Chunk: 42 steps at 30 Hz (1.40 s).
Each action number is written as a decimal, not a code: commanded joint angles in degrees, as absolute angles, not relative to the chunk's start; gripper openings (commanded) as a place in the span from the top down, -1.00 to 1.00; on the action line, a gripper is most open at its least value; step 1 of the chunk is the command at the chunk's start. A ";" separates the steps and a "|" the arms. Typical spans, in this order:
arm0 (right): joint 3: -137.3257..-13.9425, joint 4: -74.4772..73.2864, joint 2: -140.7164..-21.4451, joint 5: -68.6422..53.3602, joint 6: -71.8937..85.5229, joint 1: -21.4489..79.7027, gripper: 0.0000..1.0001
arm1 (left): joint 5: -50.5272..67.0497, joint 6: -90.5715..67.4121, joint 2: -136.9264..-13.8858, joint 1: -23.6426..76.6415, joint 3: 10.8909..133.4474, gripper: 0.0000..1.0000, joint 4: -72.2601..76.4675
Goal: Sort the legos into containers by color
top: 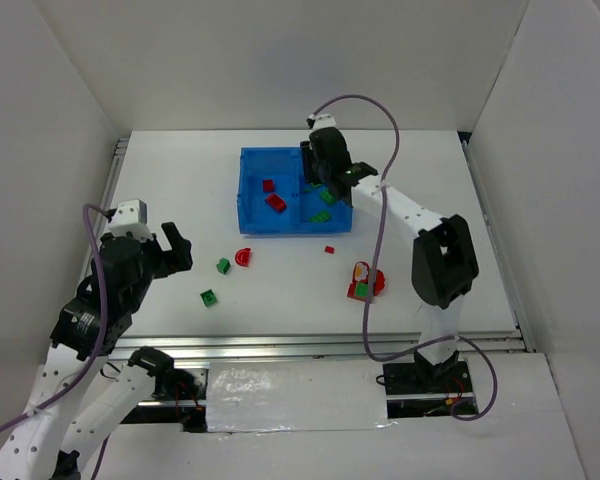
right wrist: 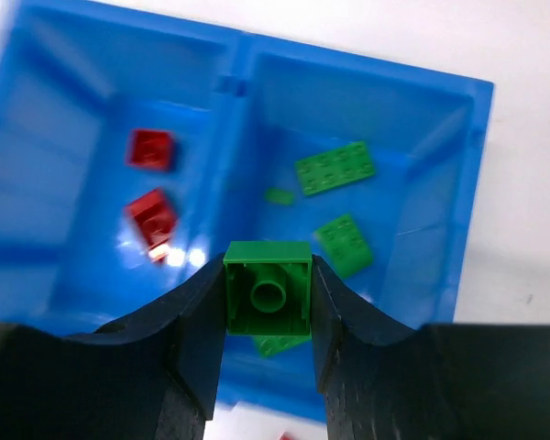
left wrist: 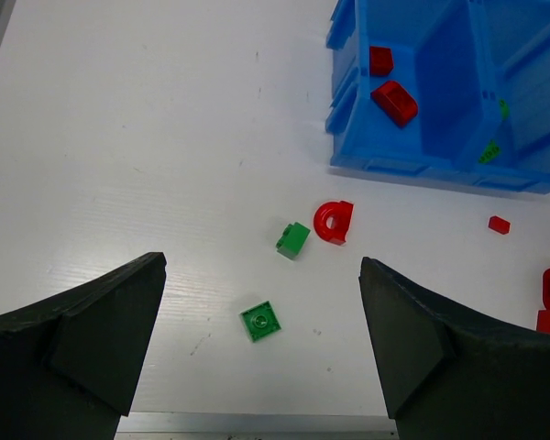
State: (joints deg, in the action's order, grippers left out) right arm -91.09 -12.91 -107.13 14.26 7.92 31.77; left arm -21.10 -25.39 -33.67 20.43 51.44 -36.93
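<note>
Hovering at the top view's left, the left gripper (top: 177,248) stands wide open and empty. Further right, the right gripper (right wrist: 268,280) clamps a green lego (right wrist: 268,301) above the tray (right wrist: 477,147), over its right compartment (right wrist: 422,183), which holds greens. Placement step; the next move probably calls for opening the fingers.

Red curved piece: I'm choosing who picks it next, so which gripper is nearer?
Left. The left gripper hovers open just left of the red curved piece. The right gripper is beyond it over the blue tray, shut on a green brick.
</note>
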 commanded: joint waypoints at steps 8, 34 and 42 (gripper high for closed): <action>-106.09 -22.94 -118.13 17.85 9.49 28.21 -0.77 | -18.81 -23.38 -36.38 18.72 51.50 -0.99 -34.10; -40.62 -13.60 -62.58 3.33 28.78 41.44 -0.89 | -14.14 -23.11 -36.65 16.17 51.41 -0.99 -33.57; -61.57 -11.15 -90.58 13.70 32.33 58.61 -0.89 | -38.30 -36.46 -38.58 14.42 55.28 -0.99 -44.63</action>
State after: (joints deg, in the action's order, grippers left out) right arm -52.10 -14.06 -80.55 8.75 30.20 55.18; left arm -26.74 -29.63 -38.37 15.68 52.38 -40.36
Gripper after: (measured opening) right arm 0.947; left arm 0.994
